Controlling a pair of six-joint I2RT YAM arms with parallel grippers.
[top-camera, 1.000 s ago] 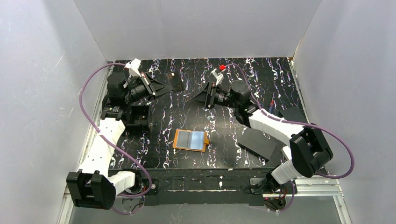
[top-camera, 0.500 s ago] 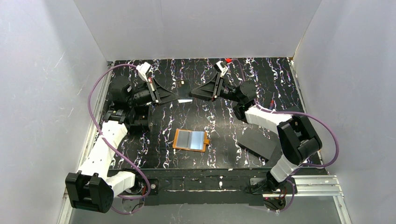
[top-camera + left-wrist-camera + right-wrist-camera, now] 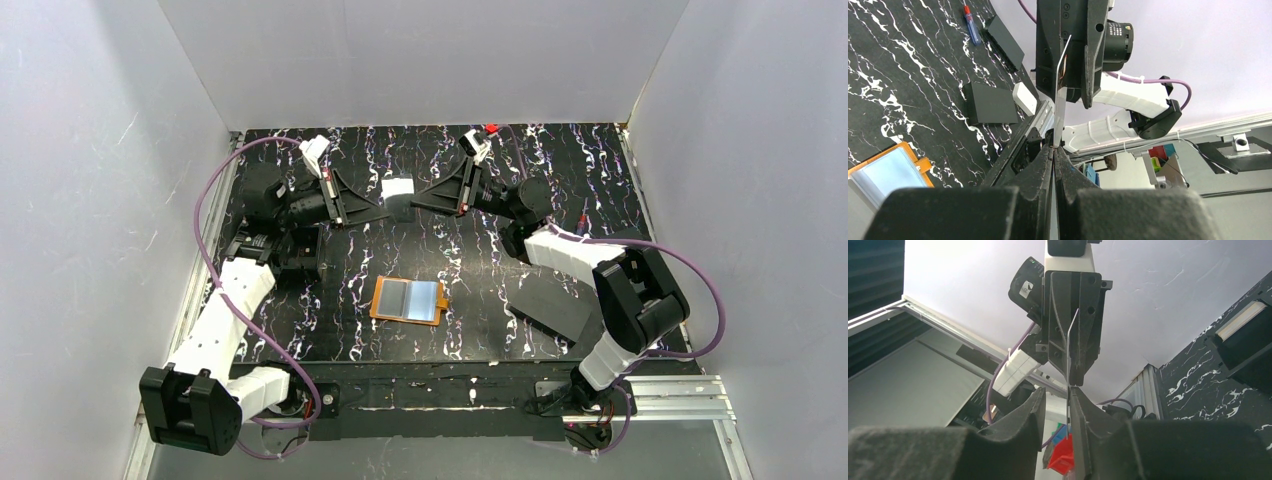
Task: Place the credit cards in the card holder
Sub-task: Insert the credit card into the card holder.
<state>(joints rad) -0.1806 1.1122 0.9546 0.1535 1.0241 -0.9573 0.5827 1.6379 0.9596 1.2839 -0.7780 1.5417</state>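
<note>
Card holder [image 3: 408, 300] lies open on the bench [image 3: 560, 170], mid-front, well apart from both hands. I see the black card [image 3: 398, 188] in mid-air, my left hand [image 3: 1054, 150] pinched tight on its edge. My right hand [image 3: 1057, 400] is narrow, with the card between its fingers and a gap on one side.

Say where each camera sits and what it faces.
Top external: above and behind, looking down on the table, left arm, right arm and card holder.
Left wrist: on the left arm, looking past its own jaws at the right gripper.
Right wrist: on the right arm, looking past its own jaws at the left gripper.
Shared: both wrist views show the card edge-on between the grippers.
</note>
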